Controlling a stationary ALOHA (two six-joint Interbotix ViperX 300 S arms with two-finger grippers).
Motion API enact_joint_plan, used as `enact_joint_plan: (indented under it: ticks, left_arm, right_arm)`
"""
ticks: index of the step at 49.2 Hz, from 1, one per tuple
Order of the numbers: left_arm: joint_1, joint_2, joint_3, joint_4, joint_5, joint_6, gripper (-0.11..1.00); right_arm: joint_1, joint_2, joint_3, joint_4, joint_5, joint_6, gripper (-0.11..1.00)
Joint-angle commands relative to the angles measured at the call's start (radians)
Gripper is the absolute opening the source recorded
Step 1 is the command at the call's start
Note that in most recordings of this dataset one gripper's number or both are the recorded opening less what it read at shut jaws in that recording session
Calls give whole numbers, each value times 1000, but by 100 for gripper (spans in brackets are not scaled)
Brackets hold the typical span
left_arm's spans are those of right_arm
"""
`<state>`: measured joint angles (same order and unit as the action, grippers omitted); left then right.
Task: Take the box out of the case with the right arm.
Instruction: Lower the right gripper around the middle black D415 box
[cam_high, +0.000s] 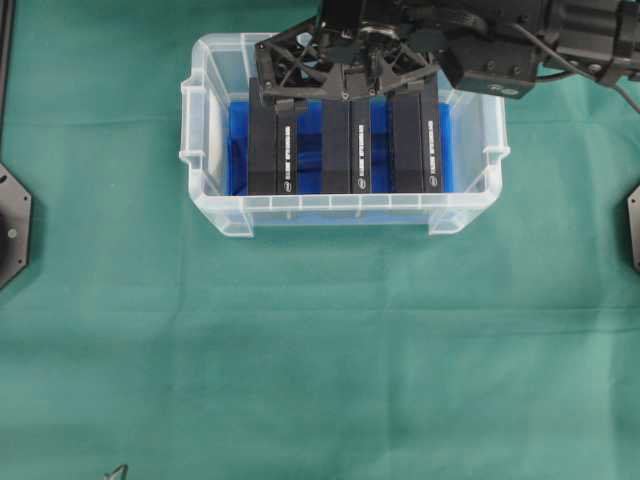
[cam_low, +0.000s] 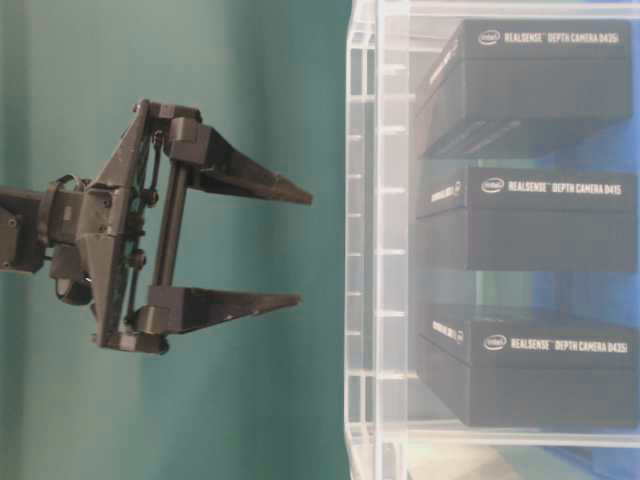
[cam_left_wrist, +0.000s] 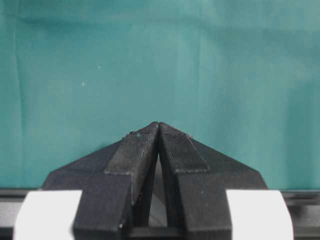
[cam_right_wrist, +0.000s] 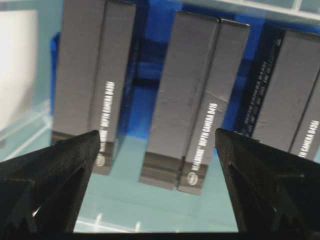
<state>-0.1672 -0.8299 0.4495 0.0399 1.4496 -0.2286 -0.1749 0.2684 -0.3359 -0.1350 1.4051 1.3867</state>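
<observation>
The right gripper (cam_high: 345, 85) hovers over the far end of the case (cam_high: 212, 195), jaws spread wide and holding nothing. This looks like the approach step. Three black RealSense camera boxes stand side by side inside it (the middle box (cam_right_wrist: 192, 120) sits between the fingertips). Next it should descend and close squarely on that box.

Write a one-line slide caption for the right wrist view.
Open right gripper poised over the middle of three black boxes standing in the clear case.
</observation>
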Motion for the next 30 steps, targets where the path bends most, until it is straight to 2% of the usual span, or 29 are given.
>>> enact_joint_plan:
  ticks: [1, 12, 30]
  left_arm:
    - [3, 3, -25, 2, -2, 0, 2]
    - [3, 3, -25, 2, -2, 2, 2]
    - [3, 5, -23, 2, -2, 0, 2]
  right_arm:
    - [3, -20, -23, -2, 12, -6, 93]
    - [3, -20, -21, -2, 12, -35, 93]
    - [2, -20, -11, -5, 11, -35, 93]
